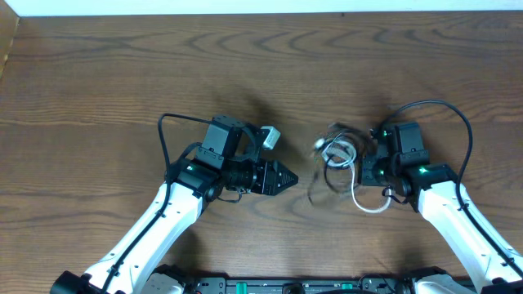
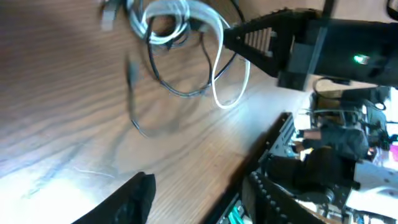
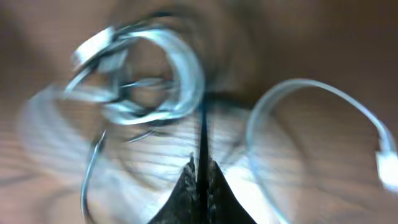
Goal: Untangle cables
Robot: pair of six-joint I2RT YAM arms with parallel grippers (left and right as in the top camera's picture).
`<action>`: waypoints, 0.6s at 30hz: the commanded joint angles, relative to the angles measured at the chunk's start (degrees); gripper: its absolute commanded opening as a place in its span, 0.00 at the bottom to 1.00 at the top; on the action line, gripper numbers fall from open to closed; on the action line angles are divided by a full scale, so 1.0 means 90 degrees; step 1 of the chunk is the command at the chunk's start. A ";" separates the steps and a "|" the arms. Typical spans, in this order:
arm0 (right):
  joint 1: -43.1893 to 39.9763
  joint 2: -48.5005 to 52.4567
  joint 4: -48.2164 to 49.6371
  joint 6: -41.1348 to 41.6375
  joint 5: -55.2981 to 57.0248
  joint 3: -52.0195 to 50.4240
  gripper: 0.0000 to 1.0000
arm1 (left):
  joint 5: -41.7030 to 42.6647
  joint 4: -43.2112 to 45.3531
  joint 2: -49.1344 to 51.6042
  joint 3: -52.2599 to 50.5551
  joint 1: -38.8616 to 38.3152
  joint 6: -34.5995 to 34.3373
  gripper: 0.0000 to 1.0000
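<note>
We hold the step of grasping: our right pincer (image 3: 202, 171) is clamped on the black cable (image 3: 203, 130) of the bundle (image 1: 337, 153), at the right middle of the table (image 1: 122, 82). The left pincer (image 1: 288, 177) is open and empty above the table. Next it should catch the white cable (image 1: 365, 209) and pull gently apart.

So the whole scene sits on a dark brown wood-grain tabletop (image 1: 98, 73), long streaky grain running side to side, matte-ish finish. Along the far edge in the overhead view there's a thin white strip (image 1: 245, 6); can't tell if it's wall or floor. A paler wood-coloured sliver (image 1: 6, 45) shows in the top left corner. A black rail (image 1: 270, 287) with some green bits runs along the near edge.

Lighting looks soft, with fuzzy shadows. From the left wrist view a bright glare patch (image 2: 56, 180) washes out the wood. Past the table edge there's a jumble of dark gear (image 2: 336, 155) and something pink (image 2: 394, 149), too blurry to identify.
</note>
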 commanded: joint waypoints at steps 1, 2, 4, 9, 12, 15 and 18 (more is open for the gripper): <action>0.0010 -0.0063 0.0223 -0.1081 -0.2157 0.0083 0.01 | -0.0323 -0.0010 -0.0092 0.0029 -0.0010 0.0087 0.51; 0.0010 -0.0063 0.0289 -0.1236 -0.2569 0.0083 0.01 | -0.0323 -0.0010 -0.0092 0.0029 -0.0010 0.0087 0.52; 0.0010 -0.0063 0.0345 -0.1292 -0.2946 0.0083 0.01 | -0.0323 -0.0010 -0.0092 0.0029 -0.0010 0.0087 0.52; 0.0012 -0.0063 0.0350 -0.1987 -0.4269 0.0083 0.01 | -0.0444 -0.0015 -0.0092 0.0029 -0.0010 0.0087 0.52; 0.0012 -0.0063 0.0347 -0.2387 -0.5272 0.0083 0.01 | -0.0631 -0.0010 -0.0092 0.0029 -0.0010 0.0083 0.52; 0.0012 -0.0063 0.0350 -0.2453 -0.5564 0.0083 0.01 | -0.0631 0.0027 -0.0092 0.0029 -0.0007 0.0083 0.52; 0.0010 -0.0063 0.0355 -0.2674 -0.5952 0.0083 0.01 | -0.0743 0.0034 -0.0092 0.0029 -0.0010 0.0083 0.52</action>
